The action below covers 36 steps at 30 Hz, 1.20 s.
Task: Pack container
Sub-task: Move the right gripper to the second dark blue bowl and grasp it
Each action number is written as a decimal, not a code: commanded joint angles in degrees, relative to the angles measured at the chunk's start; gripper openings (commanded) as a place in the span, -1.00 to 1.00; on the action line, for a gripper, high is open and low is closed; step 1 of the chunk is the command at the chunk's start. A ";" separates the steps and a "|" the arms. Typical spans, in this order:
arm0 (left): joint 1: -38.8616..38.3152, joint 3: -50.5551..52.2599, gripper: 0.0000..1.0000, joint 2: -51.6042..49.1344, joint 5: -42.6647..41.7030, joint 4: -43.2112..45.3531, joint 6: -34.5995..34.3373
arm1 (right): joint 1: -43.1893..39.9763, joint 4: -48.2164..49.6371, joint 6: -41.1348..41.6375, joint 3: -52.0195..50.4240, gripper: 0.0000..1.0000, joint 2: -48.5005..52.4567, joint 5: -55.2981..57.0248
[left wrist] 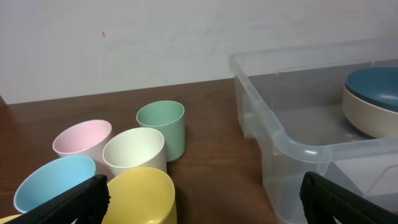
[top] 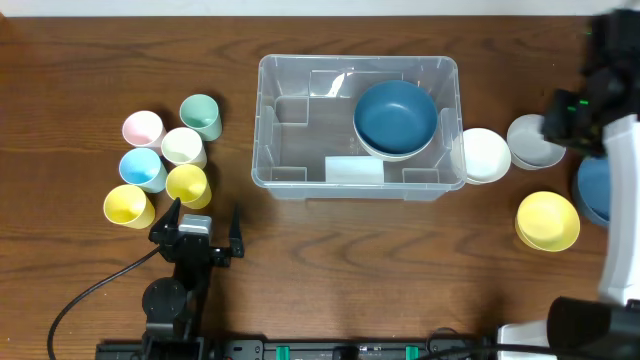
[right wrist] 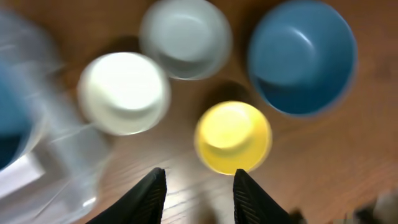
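The clear plastic container (top: 300, 110) stands mid-table; a blue bowl (top: 395, 115) nested in a cream bowl lies in its right half. To its right, on the table, are a white bowl (top: 485, 155), a grey bowl (top: 533, 141), a yellow bowl (top: 548, 221) and another blue bowl (right wrist: 303, 56). My right gripper (right wrist: 199, 186) hangs high over these bowls, open and empty, the yellow bowl (right wrist: 233, 137) just ahead of its tips. My left gripper (left wrist: 205, 199) is wide open and empty near the table's front left, between a yellow cup (left wrist: 140, 196) and the container's corner (left wrist: 292, 146).
Several cups cluster left of the container: pink (top: 143, 128), green (top: 201, 116), white (top: 183, 146), light blue (top: 142, 168) and two yellow (top: 187, 184), (top: 129, 205). My right arm (top: 585, 100) partly covers the blue bowl at the right edge. Bare wood lies in front of the container.
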State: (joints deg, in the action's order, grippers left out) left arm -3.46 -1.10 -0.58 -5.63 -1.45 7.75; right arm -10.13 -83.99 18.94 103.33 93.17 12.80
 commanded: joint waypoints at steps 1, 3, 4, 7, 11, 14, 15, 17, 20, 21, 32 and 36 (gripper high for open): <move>0.28 0.87 0.96 0.35 -1.05 -2.08 0.13 | -6.82 2.51 1.84 -5.79 -0.27 0.61 0.48; 0.28 0.87 0.96 0.35 -1.05 -2.08 0.15 | -10.01 5.05 1.84 -8.85 -0.23 0.61 0.48; 0.28 0.87 0.96 0.35 -1.05 -2.08 0.15 | -11.34 6.45 1.84 -10.23 -0.19 0.63 0.39; 0.28 0.87 0.96 0.35 -1.05 -2.08 0.15 | -15.45 11.41 1.29 -14.67 -0.11 0.72 -2.25; 0.28 0.87 0.96 0.35 -1.05 -2.08 0.15 | -19.17 18.86 -1.31 -20.06 0.02 0.72 -7.30; 0.28 0.87 0.96 0.35 -1.05 -2.08 0.15 | -20.24 23.32 -2.78 -22.91 0.07 0.72 -8.59; 0.28 0.87 0.96 0.35 -1.05 -2.08 0.15 | -20.31 24.81 -3.43 -23.74 0.08 0.72 -8.59; 0.28 0.87 0.96 0.35 -1.05 -2.08 0.15 | -20.22 27.93 -5.86 -25.31 0.15 0.72 -9.33; 0.28 0.87 0.96 0.35 -1.05 -2.08 0.15 | -20.24 32.02 -7.93 -27.41 0.18 0.72 -10.27; 0.28 0.87 0.96 0.35 -1.05 -2.08 0.15 | -20.24 33.00 -8.41 -27.93 0.18 0.74 -10.25; 0.28 0.87 0.96 0.35 -1.05 -2.08 0.15 | -20.39 39.41 -10.88 -31.95 0.21 3.54 -8.72; 0.28 0.87 0.96 0.35 -1.05 -2.08 0.15 | -20.39 39.89 -10.62 -32.22 0.17 7.06 -8.74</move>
State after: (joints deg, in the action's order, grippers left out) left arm -3.46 -1.10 -0.58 -5.63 -1.48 7.75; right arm -30.13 -44.23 9.30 71.77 97.86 3.46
